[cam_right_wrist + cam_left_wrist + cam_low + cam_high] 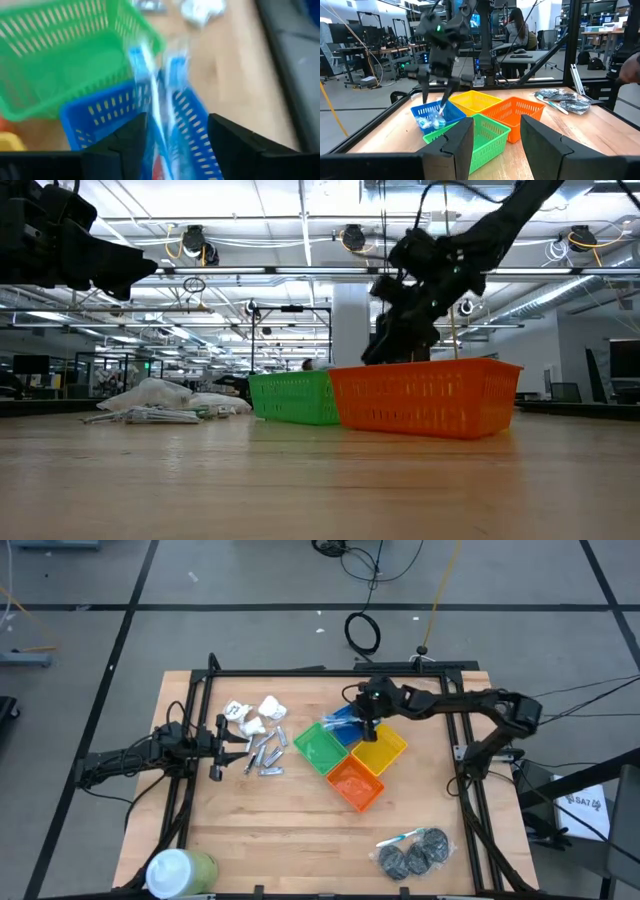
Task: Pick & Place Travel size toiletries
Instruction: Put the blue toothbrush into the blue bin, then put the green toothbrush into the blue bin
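My right gripper [368, 730] hangs open over the blue bin [343, 720], its fingers pointing slantwise down. Blue-and-white sticks [156, 100] show blurred between the spread fingers and reach down into the blue bin [125, 115]. In the left wrist view they lie in the bin [432, 120], below the fingertips. White packets [255, 715] and silver pieces [265, 755] lie on the table at the left. Dark grey wads [410, 855] and one more stick [400, 838] lie near the front right. My left gripper [497, 145] waits open at the table's left.
Green bin [320, 745], yellow bin [382, 748] and orange bin [356, 783] stand packed against the blue one in mid-table. A large green-and-white cylinder [180, 870] lies at the near left corner. A black frame [300, 673] runs around the table's edges.
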Robot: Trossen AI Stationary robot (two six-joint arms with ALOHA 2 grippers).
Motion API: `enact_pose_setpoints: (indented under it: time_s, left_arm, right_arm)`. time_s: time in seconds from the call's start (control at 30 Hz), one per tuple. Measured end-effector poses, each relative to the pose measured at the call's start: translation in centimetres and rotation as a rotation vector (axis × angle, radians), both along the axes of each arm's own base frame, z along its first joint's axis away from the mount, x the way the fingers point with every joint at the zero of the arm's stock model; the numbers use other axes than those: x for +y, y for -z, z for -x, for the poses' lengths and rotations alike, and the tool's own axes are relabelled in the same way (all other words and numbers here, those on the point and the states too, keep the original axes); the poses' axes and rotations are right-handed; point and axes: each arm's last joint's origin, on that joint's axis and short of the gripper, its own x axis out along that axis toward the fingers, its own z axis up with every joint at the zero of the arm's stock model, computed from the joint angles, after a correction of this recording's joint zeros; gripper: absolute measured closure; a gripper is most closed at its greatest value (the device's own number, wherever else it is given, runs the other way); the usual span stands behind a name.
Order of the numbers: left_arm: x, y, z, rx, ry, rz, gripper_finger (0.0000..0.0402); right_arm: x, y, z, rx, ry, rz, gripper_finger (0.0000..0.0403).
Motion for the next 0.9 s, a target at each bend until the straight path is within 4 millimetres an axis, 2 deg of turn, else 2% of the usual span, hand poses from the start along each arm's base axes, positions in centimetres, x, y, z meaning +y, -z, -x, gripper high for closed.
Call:
enact_pose_setpoints:
  time_s: [0.2,0.3,0.4,0.53,0.67,0.8,0.9]
  left_arm:
    - [0.0,0.0,0.0,0.0,0.0,0.0,0.0243]
    - [0.0,0.0,0.0,0.0,0.0,0.0,0.0243]
    - [0.0,0.0,0.0,0.0,0.0,0.0,0.0243]
    - [0.0,0.0,0.0,0.0,0.0,0.0,0.0243]
    - [0.0,0.0,0.0,0.0,0.0,0.0,0.0243]
    - [0.0,0.0,0.0,0.0,0.0,0.0,0.0243]
    - [0.0,0.0,0.0,0.0,0.0,0.0,0.0243]
  right_arm:
    - [3.1,-5.2,1.9,-0.103,-0.008,-0.01,0.0185]
    - [6.4,-7.5,3.7,-0.1,-0.076,-0.037,0.0184]
    - [10.9,-8.4,5.5,-0.008,-0.148,-0.025,0.0183]
    - [17.2,-8.3,8.0,0.115,-0.147,-0.021,0.0183]
    - [22.3,-7.4,10.2,0.2,-0.132,-0.084,0.0183]
    - [26.1,-6.0,11.8,0.27,-0.112,-0.156,0.0188]
    - [28.4,-4.4,12.2,0.294,-0.118,-0.185,0.0196]
